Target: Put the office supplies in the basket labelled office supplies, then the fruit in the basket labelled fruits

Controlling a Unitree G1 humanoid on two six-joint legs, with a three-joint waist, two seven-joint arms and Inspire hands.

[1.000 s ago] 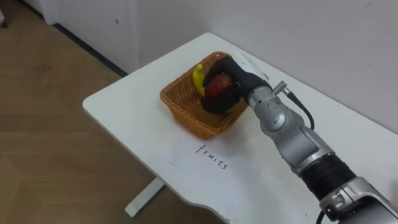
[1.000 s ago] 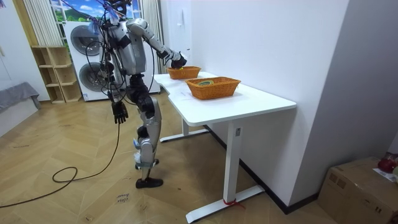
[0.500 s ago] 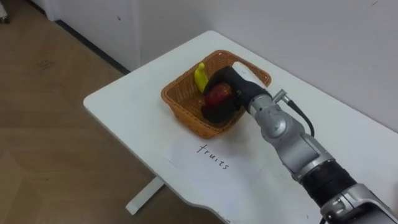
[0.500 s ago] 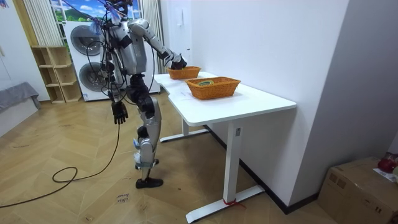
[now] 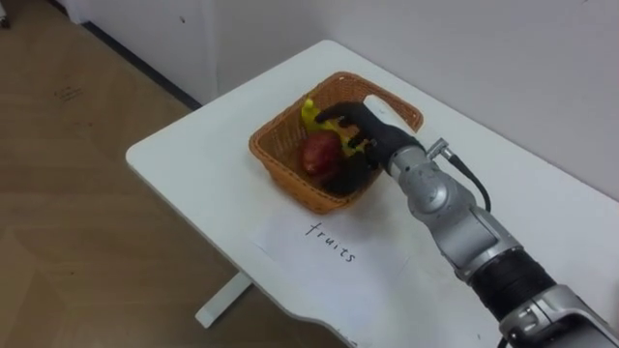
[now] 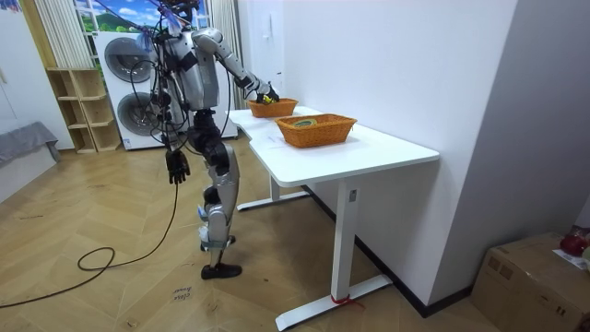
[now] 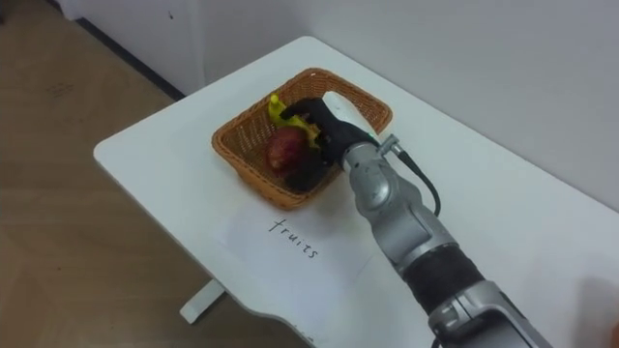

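Note:
A red apple (image 5: 318, 155) lies in the woven fruit basket (image 5: 276, 162) beside a yellow banana (image 5: 310, 113). My right hand (image 5: 366, 124) hovers just over the apple with its fingers spread open, holding nothing. In the right eye view the same apple (image 7: 283, 151) sits below the hand (image 7: 327, 118). The room view has me standing at the far end of the white table (image 6: 369, 152), right arm reaching over the fruit basket (image 6: 273, 108). My left hand (image 6: 175, 166) hangs at my side, fingers relaxed.
A paper label (image 5: 330, 244) with handwriting lies on the table in front of the basket. A second woven basket (image 6: 316, 130) stands nearer the room camera. The table's edge (image 5: 155, 179) drops off to wooden floor on my left; a white wall runs behind.
My right hand has opened and let go of the red apple, which now rests in the fruit basket. The fingers have lifted slightly off it.

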